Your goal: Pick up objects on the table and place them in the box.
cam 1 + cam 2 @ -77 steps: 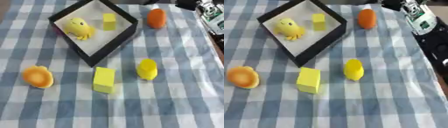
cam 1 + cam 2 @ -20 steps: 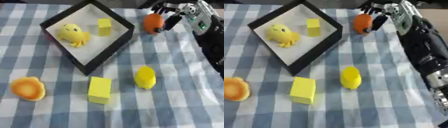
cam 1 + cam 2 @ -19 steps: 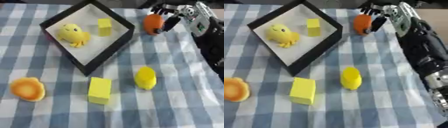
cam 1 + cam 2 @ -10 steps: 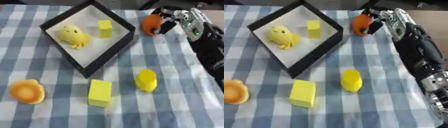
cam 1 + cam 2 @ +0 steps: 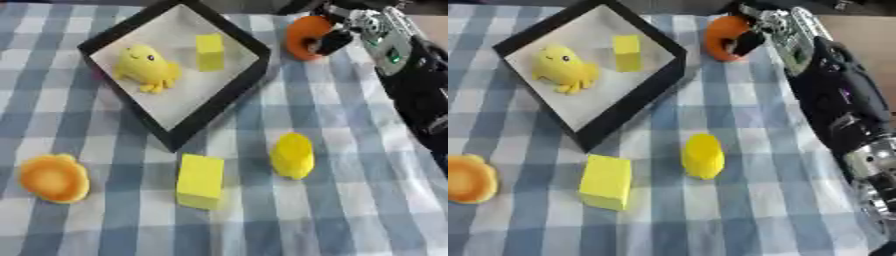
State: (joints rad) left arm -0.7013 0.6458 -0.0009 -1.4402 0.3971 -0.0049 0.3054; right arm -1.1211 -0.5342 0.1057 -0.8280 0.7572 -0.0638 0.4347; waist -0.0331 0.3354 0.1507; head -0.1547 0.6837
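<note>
While two items, a yellow octopus-like soft toy (image 5: pixel 144 68) and a small yellow block (image 5: pixel 209 51), already lie in the black-walled box (image 5: pixel 214 113), your right hand (image 5: pixel 354 31) has its fingers curled round the orange rounded object (image 5: pixel 304 36) at one o'clock. Three remain on the checked cloth (image 5: pixel 350 210): yellow cylinder (image 5: pixel 292 155), yellow cuboid (image 5: pixel 200 181), orange flower-shaped toy (image 5: pixel 52 178).

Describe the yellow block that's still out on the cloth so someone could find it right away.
Start at the black box on the checked cloth and go to its near corner. Just beyond that corner lies the yellow block, left of a rounded yellow piece. It is the only flat-sided, boxy yellow thing outside the box.
</note>
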